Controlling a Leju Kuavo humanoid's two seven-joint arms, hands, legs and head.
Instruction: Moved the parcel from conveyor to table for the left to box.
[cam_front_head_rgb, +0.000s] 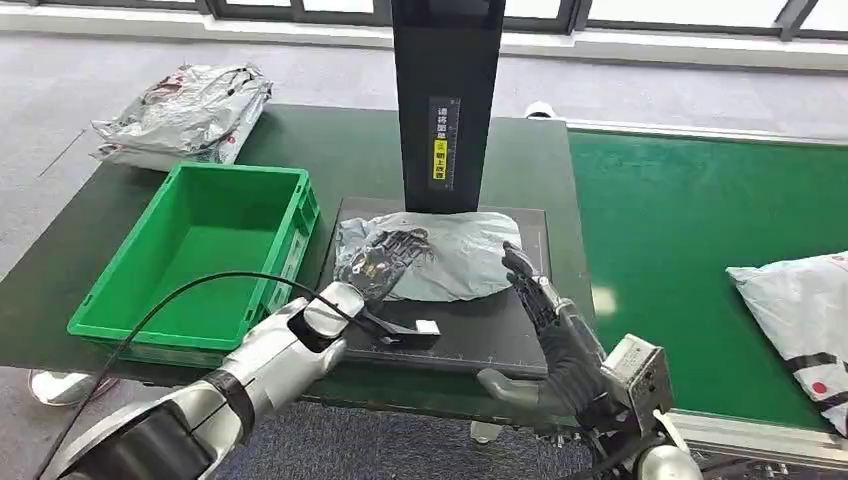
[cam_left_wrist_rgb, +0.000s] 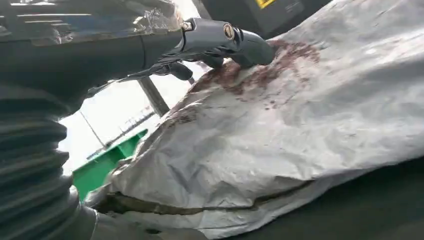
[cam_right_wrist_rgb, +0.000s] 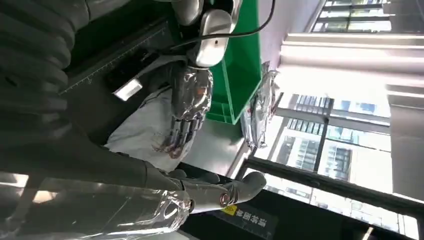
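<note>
Currently the grey parcel (cam_front_head_rgb: 440, 257) lies flat on the dark scale pad (cam_front_head_rgb: 480, 325) on the green table (cam_front_head_rgb: 350, 150), right at the foot of the black scanner post (cam_front_head_rgb: 446, 100). Left arm reaches in from low left, forearm angled up toward the pad. Left hand (cam_front_head_rgb: 385, 262) lies palm down on the parcel's left end, fingers stretched forward and spread over the wrinkled film. Left wrist view: fingertips (cam_left_wrist_rgb: 250, 47) press onto the parcel (cam_left_wrist_rgb: 300, 125) top near a reddish print patch; nothing visibly pinched or wrapped, so it rests on the parcel rather than gripping it. Right wrist view shows the same left hand (cam_right_wrist_rgb: 190, 107) flat on the parcel (cam_right_wrist_rgb: 142, 132), fingers long and extended.

Right arm comes in from lower right, wrist low at the table edge. Right hand (cam_front_head_rgb: 545, 310) stands edge-up just off the parcel's right end, fingers straight and pointing up and forward, thumb (cam_front_head_rgb: 505, 385) sticking out to the left, holding nothing. Cannot tell whether its fingertips touch the parcel edge.

Green crate (cam_front_head_rgb: 200, 255) sits just left of the pad, on the table. Crumpled silver bag (cam_front_head_rgb: 185, 115) lies on the table's far-left corner. Green conveyor belt (cam_front_head_rgb: 700, 230) runs on the right, with another grey parcel with red marks (cam_front_head_rgb: 800, 325) near the right edge. Black cable (cam_front_head_rgb: 170, 300) loops off the left forearm.
</note>
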